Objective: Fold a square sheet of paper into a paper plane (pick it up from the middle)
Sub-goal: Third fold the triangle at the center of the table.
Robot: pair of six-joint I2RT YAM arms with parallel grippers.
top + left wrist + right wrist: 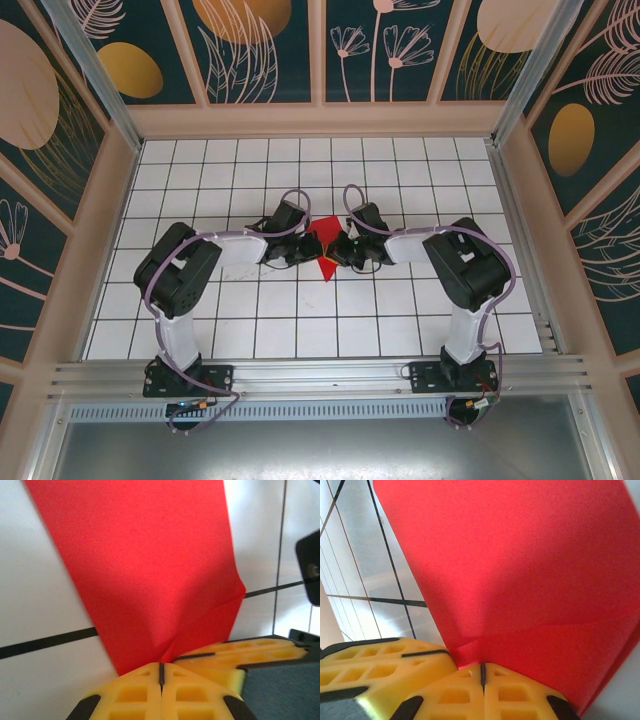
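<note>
From the overhead camera I see both arms bent inward to the middle of the white grid table (pixel 250 330). The left gripper (pixel 306 251) and right gripper (pixel 341 251) meet almost nose to nose on the red sheet of paper (pixel 324 235). From here the paper reads as a narrow shape tapering to a point toward the arm bases, so I judge that some folding is done. I cannot tell whether it is a finished plane, or whether it is lifted or resting on the tiles. Teal wall panels (pixel 250 50) with leaf and flower prints close in three sides of the table, and an aluminium rail (pixel 320 372) carries the bases along the near edge. On the left wrist camera, the left gripper (pixel 161 672) has its yellow jaws pressed together on the lower edge of the paper (pixel 145 565), with creases fanning out from the pinch. The right gripper's yellow fingers (pixel 250 650) lie just beside it, over the tiled surface (pixel 40 605). On the right wrist camera, the right gripper (pixel 482 672) is likewise clamped tight on the paper (pixel 520 565), and one long crease runs off to the right. The left gripper's fingers (pixel 380 657) touch or nearly touch its own. I'd say the nose and wing folds are not confirmed, so shaping and pressing the creases flat may be left to do.
</note>
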